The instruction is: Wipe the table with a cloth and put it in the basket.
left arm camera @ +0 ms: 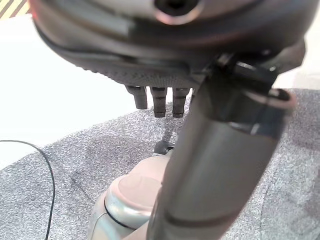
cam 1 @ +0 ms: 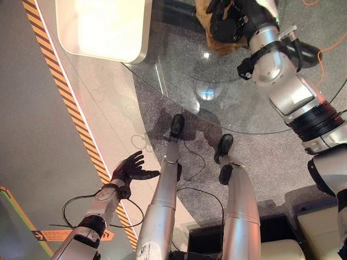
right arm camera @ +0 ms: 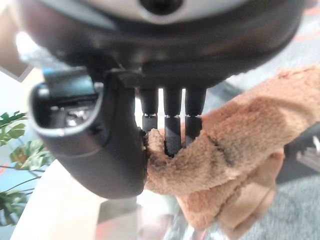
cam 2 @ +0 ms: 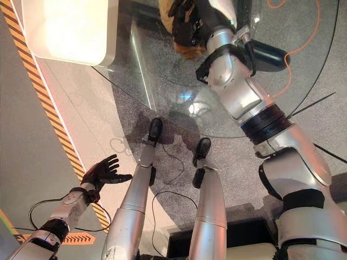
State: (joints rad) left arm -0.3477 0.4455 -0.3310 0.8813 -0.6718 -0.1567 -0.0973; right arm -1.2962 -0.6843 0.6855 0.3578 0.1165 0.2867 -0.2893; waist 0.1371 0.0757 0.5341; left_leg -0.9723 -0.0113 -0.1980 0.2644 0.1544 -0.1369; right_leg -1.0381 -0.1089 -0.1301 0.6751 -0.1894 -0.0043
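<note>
I've got the right robot hand [cam 1: 225,21] stretched out far over the round glass surface [cam 1: 179,81], and it's clamped on the brown cloth [cam 1: 209,30]. From the right wrist view, the fingers [right arm camera: 172,127] curl into the fuzzy fabric and the thumb [right arm camera: 107,150] presses against its edge, so the cloth [right arm camera: 220,160] is bunched up firmly between them. Part of it hangs loose below the grip. From the head views, the cloth sits right under the hand on the far part of the glass, though I can't tell whether it's pressed flat on the pane or lifted slightly off it.

My left robot hand [cam 1: 130,169] is down low at my left side, well away from the surface, over the pale floor next to the orange-and-black striped tape [cam 1: 65,92]. Its fingers are spread and relaxed, gripping nothing; the left wrist view shows the fingers [left arm camera: 160,100] straight, with grey carpet [left arm camera: 75,165] beyond them.

Through the glass I see the speckled grey carpet [cam 1: 162,116] underneath. A pale, rounded-cornered white table top [cam 1: 103,27] sits just beside the glass surface on the left, bright with glare. An orange cable [cam 2: 303,38] trails across the floor on the far right, beyond the right arm.
</note>
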